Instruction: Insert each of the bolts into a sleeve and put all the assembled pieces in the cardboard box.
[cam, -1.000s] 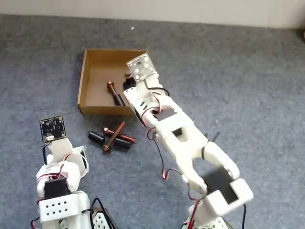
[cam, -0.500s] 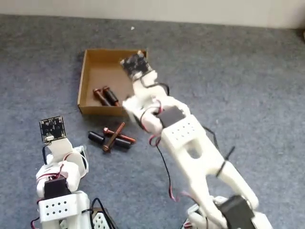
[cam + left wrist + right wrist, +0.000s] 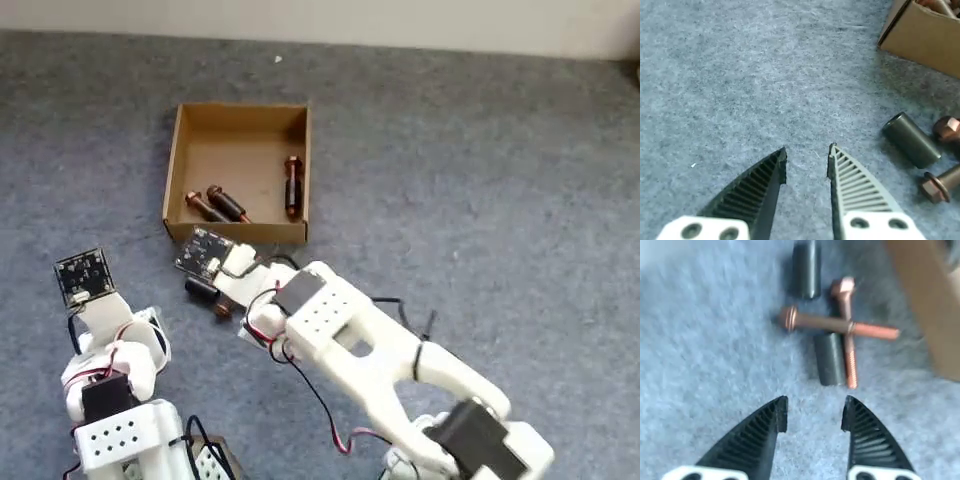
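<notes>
The cardboard box (image 3: pixel 237 120) holds bolt-and-sleeve pieces: one by its right wall (image 3: pixel 292 185), others at its front left (image 3: pixel 215 205). On the carpet in front of the box lie two copper bolts, one (image 3: pixel 815 322) crossed over the other (image 3: pixel 851 365), and two dark sleeves (image 3: pixel 806 267) (image 3: pixel 830 359). My right gripper (image 3: pixel 812 412) hangs open just short of them, holding nothing. In the high view that arm's wrist (image 3: pixel 205 252) covers most of the loose parts; one sleeve (image 3: pixel 200 288) shows. My left gripper (image 3: pixel 806 160) is open over bare carpet, a sleeve (image 3: pixel 912 140) off to one side.
Grey carpet runs all around. The left arm (image 3: pixel 105 330) sits at the front left. The box wall (image 3: pixel 925 300) stands close beside the loose parts, and its corner (image 3: pixel 925 35) shows beyond the left gripper. Two bolt heads (image 3: pixel 935 185) (image 3: pixel 946 127) lie near that sleeve.
The right arm swung back from over the box to the loose parts in front of it. A piece now lies by the box's right wall. The left arm shifted slightly left.
</notes>
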`<state>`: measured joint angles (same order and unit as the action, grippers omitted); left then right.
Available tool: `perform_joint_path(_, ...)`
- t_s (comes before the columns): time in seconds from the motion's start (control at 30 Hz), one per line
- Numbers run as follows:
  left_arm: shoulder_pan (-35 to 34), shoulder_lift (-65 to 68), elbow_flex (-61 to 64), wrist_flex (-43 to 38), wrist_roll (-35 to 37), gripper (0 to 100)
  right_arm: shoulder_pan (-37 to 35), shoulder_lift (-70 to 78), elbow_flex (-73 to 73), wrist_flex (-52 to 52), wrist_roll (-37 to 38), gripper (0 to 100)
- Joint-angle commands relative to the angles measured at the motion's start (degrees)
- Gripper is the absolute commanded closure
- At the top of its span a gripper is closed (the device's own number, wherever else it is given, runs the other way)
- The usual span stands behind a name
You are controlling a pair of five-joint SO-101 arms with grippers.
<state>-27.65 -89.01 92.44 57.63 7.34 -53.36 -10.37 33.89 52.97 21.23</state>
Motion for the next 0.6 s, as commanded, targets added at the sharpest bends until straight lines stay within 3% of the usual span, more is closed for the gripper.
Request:
perform_joint_path(0.0, -0.7, -0.4, -1.8, -1.2, -0.8, 84, -0.7, 7.0, -6.5, -0.3, 1.0, 83.2)
perform_joint_path(0.23, -0.7, -0.4, -1.7, -1.2, -0.8, 84, -0.6, 15.6, -13.1, -0.3, 1.0, 83.5)
perform_joint_path(0.57, -0.7, -0.4, -1.6, -1.2, -0.8, 84, -0.5, 16.3, -15.2, 2.2, 1.0, 83.5)
